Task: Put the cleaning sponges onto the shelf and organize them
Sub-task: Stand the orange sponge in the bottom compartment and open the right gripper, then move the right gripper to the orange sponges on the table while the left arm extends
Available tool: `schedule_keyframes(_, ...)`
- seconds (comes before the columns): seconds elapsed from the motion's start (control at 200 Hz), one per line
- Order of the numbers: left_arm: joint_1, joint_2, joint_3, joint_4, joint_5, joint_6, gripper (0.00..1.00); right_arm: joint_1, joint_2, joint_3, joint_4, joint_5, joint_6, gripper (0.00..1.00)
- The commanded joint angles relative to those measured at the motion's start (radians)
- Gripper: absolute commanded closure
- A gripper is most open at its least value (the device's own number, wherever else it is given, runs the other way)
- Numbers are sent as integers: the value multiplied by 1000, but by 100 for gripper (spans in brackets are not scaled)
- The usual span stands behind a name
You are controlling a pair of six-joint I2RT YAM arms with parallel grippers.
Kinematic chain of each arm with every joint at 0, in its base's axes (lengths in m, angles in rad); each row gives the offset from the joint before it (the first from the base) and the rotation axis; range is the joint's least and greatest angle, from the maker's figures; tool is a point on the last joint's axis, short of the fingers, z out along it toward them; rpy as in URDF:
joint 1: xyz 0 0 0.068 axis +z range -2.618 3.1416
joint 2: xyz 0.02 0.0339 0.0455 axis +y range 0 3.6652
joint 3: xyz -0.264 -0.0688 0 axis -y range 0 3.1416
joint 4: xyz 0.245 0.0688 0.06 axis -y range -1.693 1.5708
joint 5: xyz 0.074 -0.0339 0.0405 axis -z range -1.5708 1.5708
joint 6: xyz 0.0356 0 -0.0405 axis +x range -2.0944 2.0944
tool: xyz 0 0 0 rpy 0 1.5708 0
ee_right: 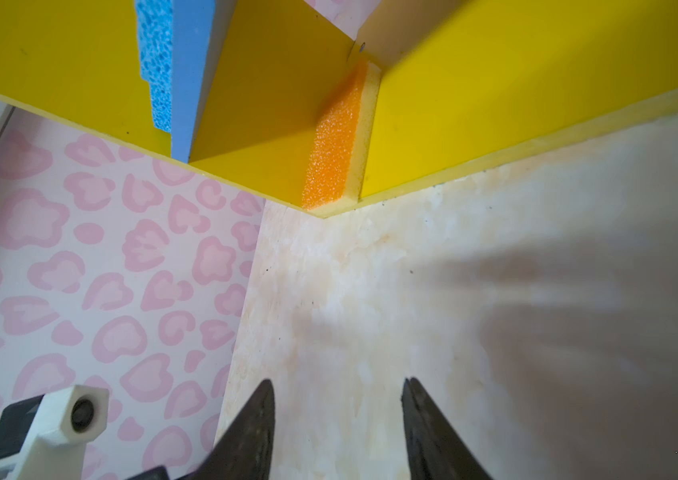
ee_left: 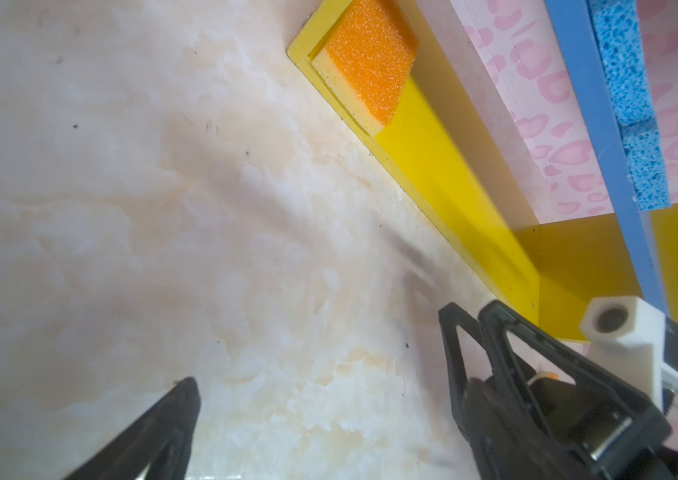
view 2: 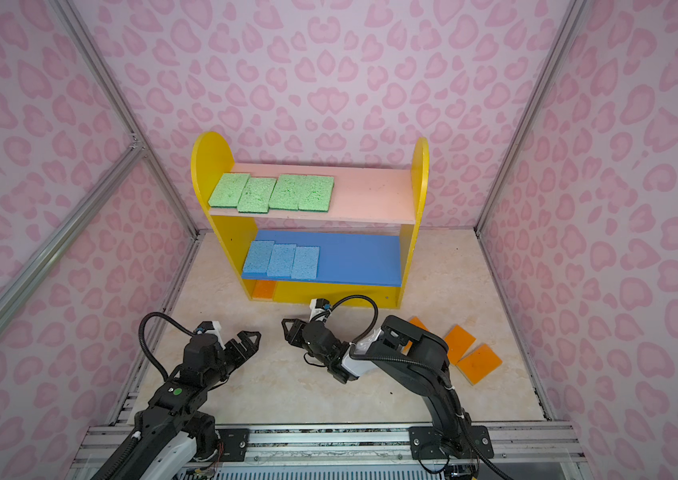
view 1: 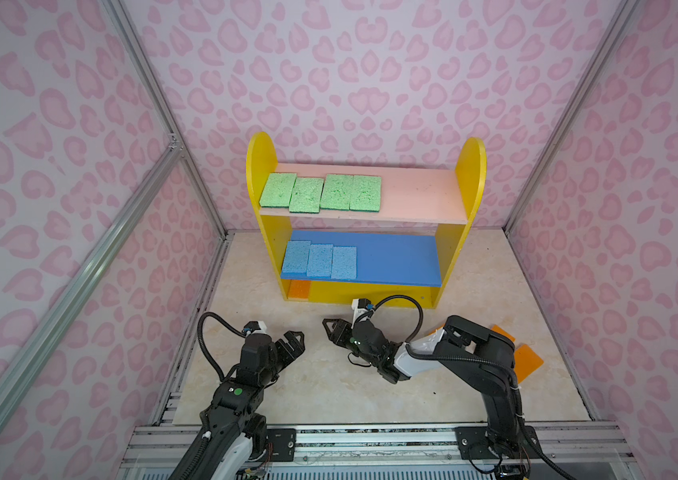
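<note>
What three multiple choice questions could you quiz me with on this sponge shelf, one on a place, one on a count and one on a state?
1. Where do the green sponges lie?
A) on the pink board
B) on the blue board
C) in the right hand

2. How many blue sponges lie on the blue board?
A) two
B) three
C) five

3. How is the right hand?
A) open and empty
B) shut on a green sponge
C) shut on a blue sponge

Answers:
1 A: both top views show all four in a row on the pink board.
2 B: three lie side by side, toward the left of both top views.
3 A: the right wrist view shows its jaws apart with nothing between them.
</note>
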Motion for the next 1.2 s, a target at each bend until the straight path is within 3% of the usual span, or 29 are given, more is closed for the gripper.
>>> schedule_keyframes(0.0,-69,15,26,-6,-99,-51,1,4,-51,-77,68,-5,-22,50)
schedule_keyframes(0.3,-364,189,119,21,-311,-121,1,-9,-292,-323,72,-11,-44,54)
schedule_keyframes(0.515,-512,362,222,57,-392,-130,1,-75,-520,-474,-76,-41,-66,55)
schedule_keyframes(0.65,-582,487,288,83,-408,-138,1,-143,-726,-531,-312,-70,-114,54)
schedule_keyframes(0.91,-642,703,409,173,-365,-118,1,-291,-1294,-619,-838,29,-129,54)
schedule_keyframes(1.06,-659,820,500,199,-326,-92,1,-490,-1624,-634,-1147,-58,-135,57)
schedule_keyframes(1.195,-659,892,551,226,-293,-77,1,-699,-1757,-661,-1314,-226,-129,60)
